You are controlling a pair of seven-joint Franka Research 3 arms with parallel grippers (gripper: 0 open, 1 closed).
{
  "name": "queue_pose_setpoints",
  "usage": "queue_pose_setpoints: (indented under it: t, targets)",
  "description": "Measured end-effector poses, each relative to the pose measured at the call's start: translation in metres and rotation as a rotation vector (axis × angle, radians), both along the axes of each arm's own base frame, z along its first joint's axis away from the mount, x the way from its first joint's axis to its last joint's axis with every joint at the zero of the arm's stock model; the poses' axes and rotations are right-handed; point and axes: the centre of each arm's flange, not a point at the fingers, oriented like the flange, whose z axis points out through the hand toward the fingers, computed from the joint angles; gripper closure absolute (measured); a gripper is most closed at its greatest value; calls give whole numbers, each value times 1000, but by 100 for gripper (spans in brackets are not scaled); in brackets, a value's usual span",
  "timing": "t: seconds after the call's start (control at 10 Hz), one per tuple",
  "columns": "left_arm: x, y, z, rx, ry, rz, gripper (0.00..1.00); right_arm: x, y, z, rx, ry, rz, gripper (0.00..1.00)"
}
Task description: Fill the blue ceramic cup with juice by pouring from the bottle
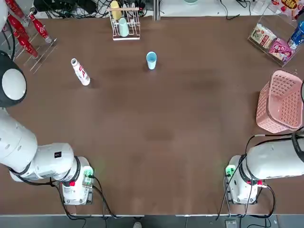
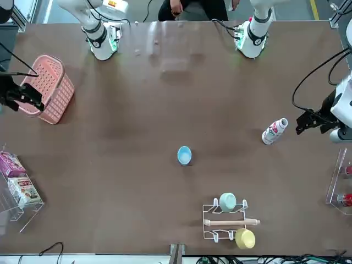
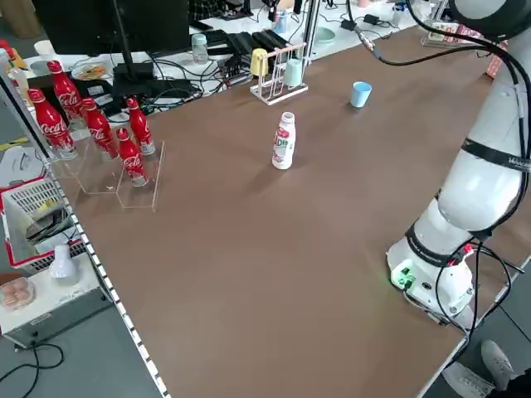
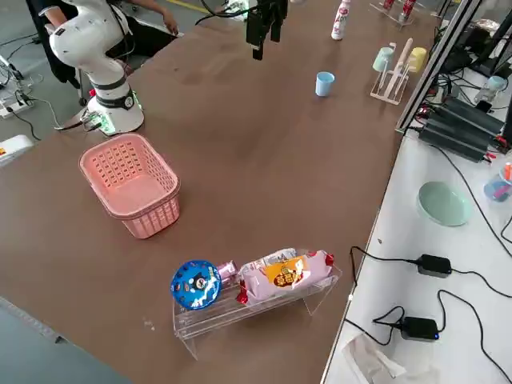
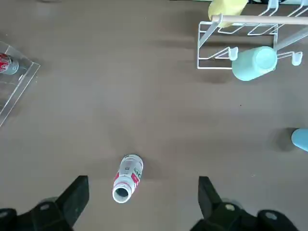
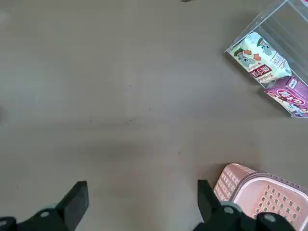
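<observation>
Standing apart — bottle (image 1: 80, 72) and blue ceramic cup (image 1: 151, 60) — both grippers' fingers (image 5: 75, 198) spread wide, apparently empty.

You have a pink basket (image 1: 280, 102) at the table's right edge, a clear snack tray (image 1: 273, 42) beyond it, red cola bottles (image 1: 26, 31) far left, and a rack (image 1: 124, 23) holding mint and yellow cups.

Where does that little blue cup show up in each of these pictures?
Top: blue cup, upper middle, below the wire cup rack.
Front: centre, above the rack.
Left side: upper right, right of the rack.
Right side: upper middle, left of the rack.
Left wrist: cut by the right edge.
Right wrist: not in it.
Shared landmark: the rack.
</observation>
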Motion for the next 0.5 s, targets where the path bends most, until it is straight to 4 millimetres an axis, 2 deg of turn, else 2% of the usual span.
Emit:
queue_pose_setpoints:
  t: [0.2,0.5]
  targets:
    - [0,-17,-4,4,7,-31,0,0,1,0,0,-3,1,0]
    - [0,-26,-6,28,9,-36,0,0,1,0,1,-4,1,0]
